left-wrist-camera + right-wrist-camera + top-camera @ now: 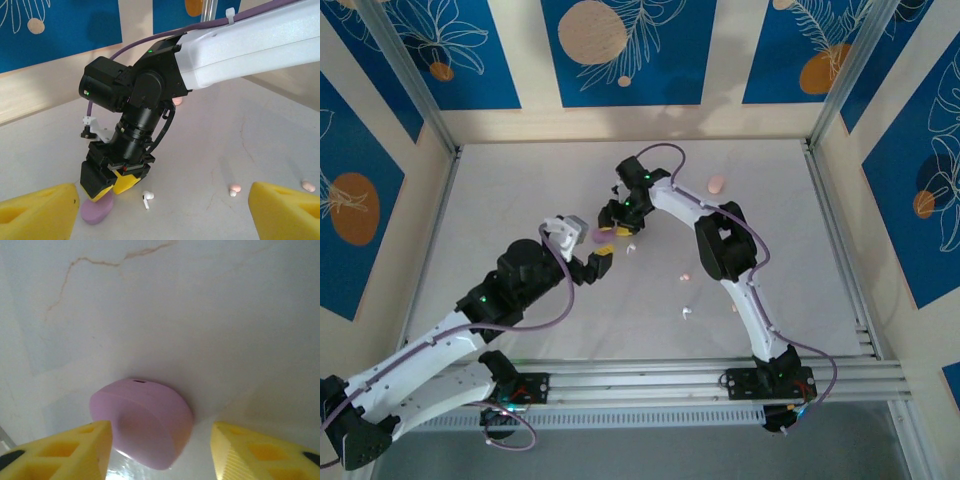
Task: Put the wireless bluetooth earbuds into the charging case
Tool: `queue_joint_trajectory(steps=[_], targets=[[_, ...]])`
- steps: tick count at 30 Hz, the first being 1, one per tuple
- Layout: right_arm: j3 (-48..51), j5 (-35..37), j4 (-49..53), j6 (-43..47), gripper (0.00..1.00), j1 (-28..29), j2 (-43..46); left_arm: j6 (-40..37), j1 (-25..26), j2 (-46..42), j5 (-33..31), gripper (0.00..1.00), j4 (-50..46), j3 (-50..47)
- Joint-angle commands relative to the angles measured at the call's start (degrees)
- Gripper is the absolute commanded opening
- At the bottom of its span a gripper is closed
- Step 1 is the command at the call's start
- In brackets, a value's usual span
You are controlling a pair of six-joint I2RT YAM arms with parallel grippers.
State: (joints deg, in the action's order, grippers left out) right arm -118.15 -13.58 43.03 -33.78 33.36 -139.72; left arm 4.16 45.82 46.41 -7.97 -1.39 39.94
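Left tool [163, 201] and right tool [161, 430] gape over cracked white tabletop [200, 315], blue panels [450, 50] around.

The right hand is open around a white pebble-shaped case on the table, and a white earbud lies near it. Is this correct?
Not fully. The case is pale purple, not white: the right wrist view shows the smooth pale purple pebble-shaped case inside the open right hand. The small white earbud does lie near it.
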Motion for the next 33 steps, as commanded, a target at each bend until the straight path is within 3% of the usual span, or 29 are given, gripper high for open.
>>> queue_joint_trajectory(steps=[1, 11, 16, 23, 33], targets=[[-2.4, 2.5, 3.7, 3.9, 0.58, -1.6, 4.0, 0.6, 0.4, 0.7, 1.2, 0.88, 0.0, 2.4], [-1.8, 10.9, 1.5, 14.7, 0.59, -10.5, 6.8, 1.1, 0.3, 2.7, 2.2, 0.88, -1.1, 3.5], [-7.9, 7.1, 1.1, 16.3, 0.61, -14.9, 1.2, 1.9, 0.3, 4.2, 2.5, 0.88, -1.3, 3.9], [-23.4, 3.4, 7.4, 20.8, 0.61, -16.5, -9.8, 2.8, 0.3, 6.0, 3.6, 0.88, -1.9, 4.9], [-25.6, -2.4, 8.1, 24.6, 0.61, -16.7, -13.1, 3.3, 0.3, 6.6, 3.6, 0.88, -1.6, 5.1]])
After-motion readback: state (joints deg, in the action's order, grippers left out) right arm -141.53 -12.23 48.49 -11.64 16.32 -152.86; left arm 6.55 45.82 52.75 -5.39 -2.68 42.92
